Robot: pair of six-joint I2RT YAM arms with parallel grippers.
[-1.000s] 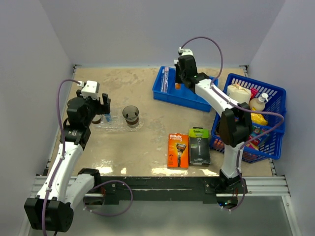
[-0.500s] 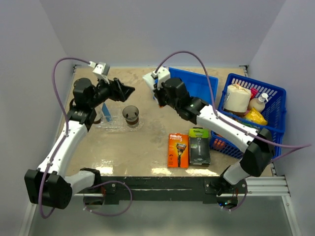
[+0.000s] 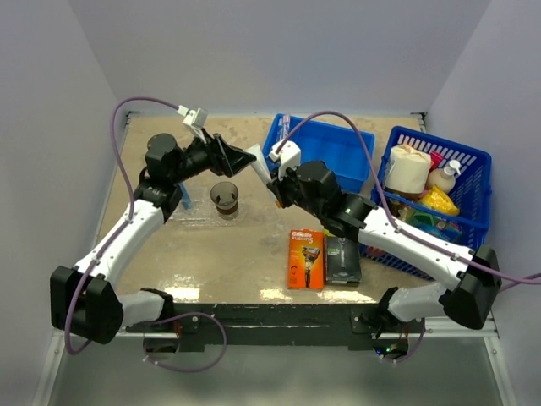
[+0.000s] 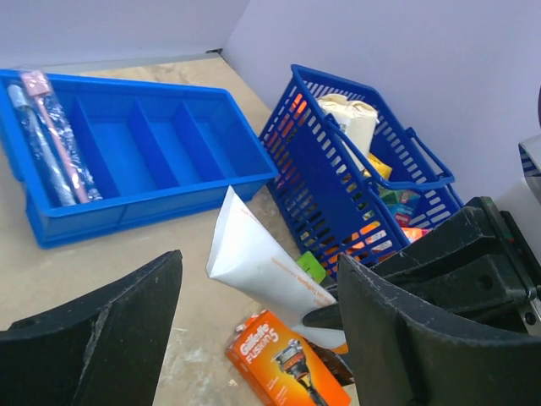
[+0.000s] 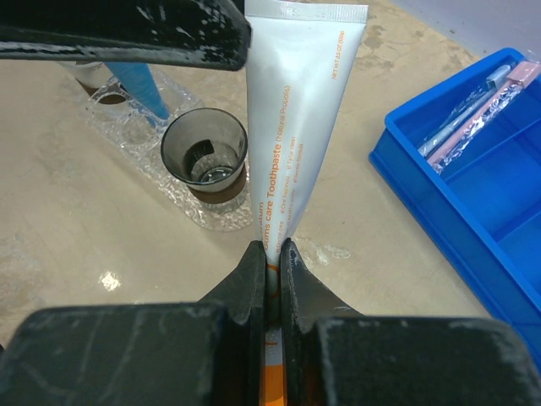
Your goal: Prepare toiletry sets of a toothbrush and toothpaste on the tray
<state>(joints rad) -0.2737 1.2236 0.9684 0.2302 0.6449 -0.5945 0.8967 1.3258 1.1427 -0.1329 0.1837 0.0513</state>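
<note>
My right gripper (image 3: 277, 188) is shut on the cap end of a white toothpaste tube (image 3: 260, 167) with orange lettering and holds it up in the air, flat end pointing away (image 5: 292, 118). My left gripper (image 3: 250, 158) is open, and the tube's flat end (image 4: 266, 271) shows between its fingers. Below stands a brownish clear cup (image 5: 205, 152) on the clear tray (image 5: 182, 207). A second cup stands beside a blue item (image 3: 183, 193). Toothbrushes (image 4: 46, 144) lie in the blue bin (image 3: 330, 152).
An orange razor pack (image 3: 306, 258) and a black-green one (image 3: 342, 262) lie at the table's front middle. A blue lattice basket (image 3: 435, 203) full of goods stands at the right. The blue bin's other compartments (image 4: 152, 144) hold nothing.
My right arm has swung from the blue bin towards the table's middle, carrying the tube. My left arm has left the tray and reached right to meet the tube's flat end.
</note>
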